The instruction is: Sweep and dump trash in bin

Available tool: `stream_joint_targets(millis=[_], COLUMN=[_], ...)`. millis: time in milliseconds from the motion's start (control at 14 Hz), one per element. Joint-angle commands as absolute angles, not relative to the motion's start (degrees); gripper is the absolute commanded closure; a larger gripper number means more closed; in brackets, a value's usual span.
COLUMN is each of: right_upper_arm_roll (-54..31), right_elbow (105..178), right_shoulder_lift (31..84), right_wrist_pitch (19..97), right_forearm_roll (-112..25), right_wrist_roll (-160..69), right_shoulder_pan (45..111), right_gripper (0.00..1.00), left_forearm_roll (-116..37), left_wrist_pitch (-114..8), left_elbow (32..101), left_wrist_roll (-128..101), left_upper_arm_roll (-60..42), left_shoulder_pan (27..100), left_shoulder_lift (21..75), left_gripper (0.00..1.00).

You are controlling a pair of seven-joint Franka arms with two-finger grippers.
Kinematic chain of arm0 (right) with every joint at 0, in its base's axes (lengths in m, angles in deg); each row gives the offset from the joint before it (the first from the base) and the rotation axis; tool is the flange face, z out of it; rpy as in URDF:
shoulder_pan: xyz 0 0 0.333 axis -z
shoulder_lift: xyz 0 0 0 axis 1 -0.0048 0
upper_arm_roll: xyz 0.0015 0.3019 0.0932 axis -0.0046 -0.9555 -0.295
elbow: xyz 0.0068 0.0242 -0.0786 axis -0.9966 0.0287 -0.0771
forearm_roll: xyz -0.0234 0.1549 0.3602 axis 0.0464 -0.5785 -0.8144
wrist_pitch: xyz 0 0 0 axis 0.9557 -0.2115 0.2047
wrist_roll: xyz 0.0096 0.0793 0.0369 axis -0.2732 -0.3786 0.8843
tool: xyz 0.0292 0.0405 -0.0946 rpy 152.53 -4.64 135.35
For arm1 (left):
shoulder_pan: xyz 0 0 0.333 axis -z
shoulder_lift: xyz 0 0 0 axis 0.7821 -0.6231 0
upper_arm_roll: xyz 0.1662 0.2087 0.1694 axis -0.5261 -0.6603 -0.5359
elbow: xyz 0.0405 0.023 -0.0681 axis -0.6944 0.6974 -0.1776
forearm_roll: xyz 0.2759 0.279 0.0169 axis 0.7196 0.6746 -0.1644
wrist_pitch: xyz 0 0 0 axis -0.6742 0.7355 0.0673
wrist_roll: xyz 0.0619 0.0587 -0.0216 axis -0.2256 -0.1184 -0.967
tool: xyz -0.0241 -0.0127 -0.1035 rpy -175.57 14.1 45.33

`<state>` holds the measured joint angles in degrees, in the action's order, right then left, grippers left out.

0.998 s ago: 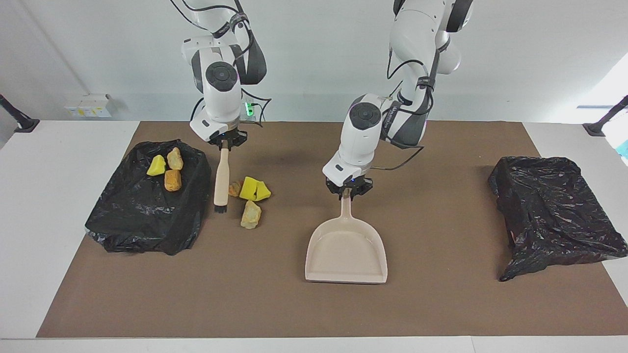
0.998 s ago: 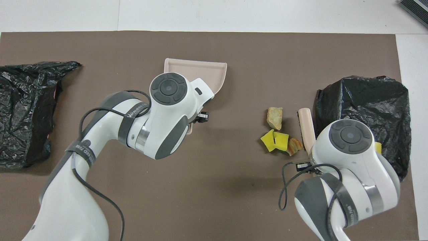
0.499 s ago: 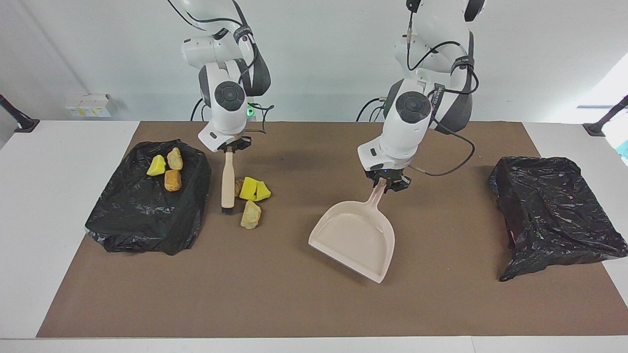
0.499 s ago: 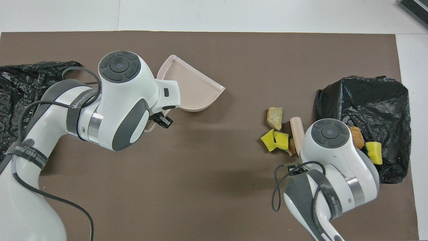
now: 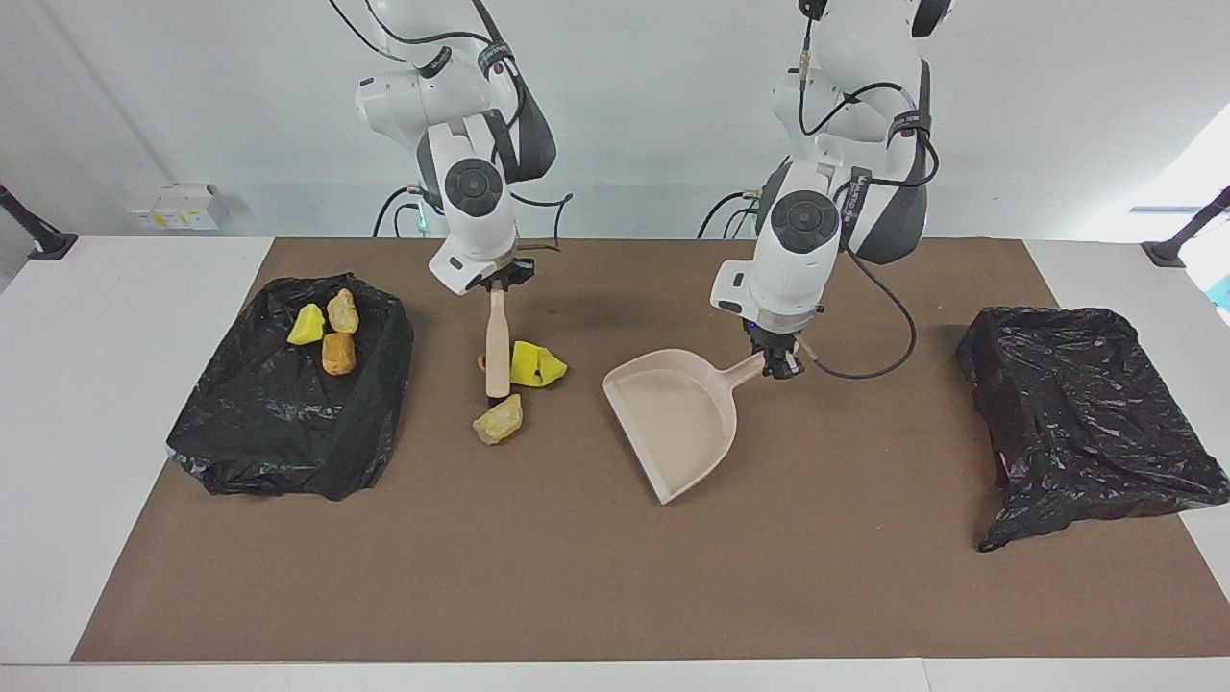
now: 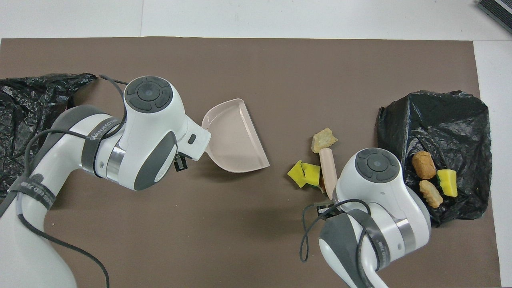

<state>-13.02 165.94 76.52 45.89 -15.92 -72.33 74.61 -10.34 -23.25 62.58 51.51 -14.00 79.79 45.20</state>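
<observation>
My right gripper [image 5: 497, 285] is shut on the top of a beige brush [image 5: 497, 351], whose bristles reach down to the brown mat. Beside the brush, on the dustpan's side, lie two yellow sponge wedges of trash [image 5: 536, 365] [image 6: 304, 175]. A tan chunk [image 5: 498, 421] [image 6: 323, 140] lies just farther from the robots than the bristles. A small orange piece [image 5: 481, 362] peeks out by the handle. My left gripper [image 5: 776, 363] is shut on the handle of the beige dustpan [image 5: 673, 423] [image 6: 234, 138], its mouth turned toward the trash. The black-bagged bin [image 5: 279, 432] [image 6: 440, 116] holds three lumps.
The three lumps on the bin are a yellow wedge [image 5: 306, 325], a tan chunk [image 5: 342, 310] and an orange chunk [image 5: 337, 354]. A second black bag [image 5: 1086, 413] [image 6: 24, 120] lies at the left arm's end of the brown mat [image 5: 577, 596].
The left arm swung the dustpan round, so its mouth now faces the trash. The right gripper carried the brush toward the dustpan and pushed the yellow wedges along.
</observation>
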Motion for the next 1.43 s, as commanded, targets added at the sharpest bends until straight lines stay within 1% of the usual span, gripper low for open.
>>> stream_joint_targets(millis=[0, 143, 214, 357, 570, 713, 998, 1141, 1355], right_upper_arm_roll=[-12.81, -12.72, -12.72, -12.80, -12.98, -13.07, -13.16, -13.16, -13.24], right_elbow=[161.06, 160.33, 161.03, 161.83, 163.14, 163.15, 164.29, 164.47, 164.12], right_shoulder_lift=[75.91, 76.79, 77.49, 77.76, 76.36, 76.27, 73.99, 72.15, 71.08], right_wrist_pitch=[42.46, 39.54, 39.88, 40.58, 42.68, 43.13, 46.29, 48.66, 51.48], right_forearm_roll=[-10.68, -9.59, -9.59, -9.68, -9.68, -10.90, -12.83, -15.03, -22.93], right_wrist_roll=[-74.50, -74.50, -74.33, -73.54, -72.83, -72.83, -77.04, -77.67, -73.73], right_shoulder_pan=[74.34, 75.22, 75.39, 75.48, 75.66, 75.66, 72.24, 70.22, 69.77], right_gripper=[1.00, 1.00, 1.00, 1.00, 1.00, 1.00, 1.00, 1.00, 1.00], left_forearm_roll=[-7.34, -7.25, -7.25, -6.90, -6.72, -6.72, -6.72, -6.64, -6.72], left_wrist_pitch=[-29.63, -31.05, -31.58, -31.84, -31.93, -32.11, -32.98, -35.52, -36.06], left_elbow=[74.87, 77.08, 78.40, 78.59, 78.76, 80.51, 83.23, 86.04, 86.67], left_wrist_roll=[53.73, 53.56, 53.12, 53.38, 53.12, 51.90, 48.37, 47.41, 47.40], left_upper_arm_roll=[-14.08, -14.08, -14.08, -14.08, -13.81, -13.73, -13.64, -13.46, -13.46], left_shoulder_pan=[83.34, 85.20, 86.16, 86.70, 87.75, 88.62, 90.30, 90.83, 92.06], left_shoulder_lift=[52.66, 53.90, 54.42, 54.78, 55.22, 56.27, 58.11, 59.17, 59.18], left_gripper=[1.00, 1.00, 1.00, 1.00, 1.00, 1.00, 1.00, 1.00, 1.00])
